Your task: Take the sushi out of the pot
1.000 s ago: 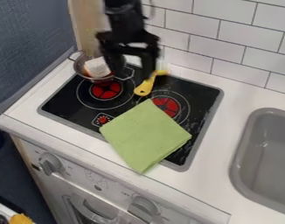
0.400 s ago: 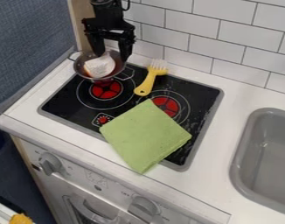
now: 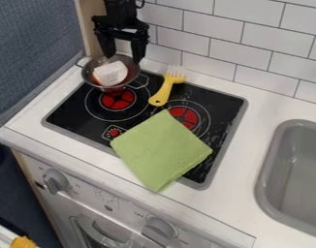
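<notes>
The black gripper [image 3: 123, 55] hangs over the back part of the metal pot, its two fingers spread wide and nothing between them. The pot [image 3: 133, 80] stands at the back left of the stove, with a handle on each side. Inside it lies the sushi [image 3: 111, 73], a white piece in the middle of the pot, a little below and left of the fingertips. The sushi's underside is hidden.
A yellow fork-ended utensil [image 3: 163, 92] lies on the black stovetop right of the pot. The green cloth [image 3: 162, 150] covers the stove's front. A grey sink [image 3: 271, 160] is at the right; tiled wall stands behind.
The gripper has moved left from above the yellow utensil to the pot. The sushi shows more fully now; the pot and cloth have stayed put.
</notes>
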### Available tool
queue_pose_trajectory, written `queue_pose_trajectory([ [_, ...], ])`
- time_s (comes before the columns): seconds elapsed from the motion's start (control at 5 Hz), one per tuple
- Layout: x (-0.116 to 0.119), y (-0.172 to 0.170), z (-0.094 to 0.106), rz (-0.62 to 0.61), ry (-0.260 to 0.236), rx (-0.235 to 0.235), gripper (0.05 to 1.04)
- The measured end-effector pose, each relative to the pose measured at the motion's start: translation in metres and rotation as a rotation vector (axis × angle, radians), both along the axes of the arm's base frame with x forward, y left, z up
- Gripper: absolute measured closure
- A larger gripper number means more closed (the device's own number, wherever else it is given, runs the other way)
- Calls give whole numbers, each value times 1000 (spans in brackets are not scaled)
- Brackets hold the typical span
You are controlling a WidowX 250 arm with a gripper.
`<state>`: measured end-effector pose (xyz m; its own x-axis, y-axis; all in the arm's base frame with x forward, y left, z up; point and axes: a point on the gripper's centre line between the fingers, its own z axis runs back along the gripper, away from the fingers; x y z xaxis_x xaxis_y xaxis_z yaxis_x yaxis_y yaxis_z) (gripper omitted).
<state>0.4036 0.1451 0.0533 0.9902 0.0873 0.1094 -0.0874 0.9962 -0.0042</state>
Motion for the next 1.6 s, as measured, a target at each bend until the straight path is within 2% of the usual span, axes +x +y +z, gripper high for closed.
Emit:
queue_pose_trajectory([
  [0.2, -8, 3, -5, -13, 41, 14, 85],
  [0.4, -25, 2, -21, -22, 108, 25, 85],
  [0.8, -31, 7, -31, 3, 134, 47, 117],
  [1.0, -30, 6, -33, 9, 132, 47, 394],
  [1.2, -32, 5, -33, 17, 128, 45, 553],
  [1.4, -28, 2, -12, 39, 77, 29, 553],
  [1.6, -30, -14, 41, 82, -57, -1, 554],
])
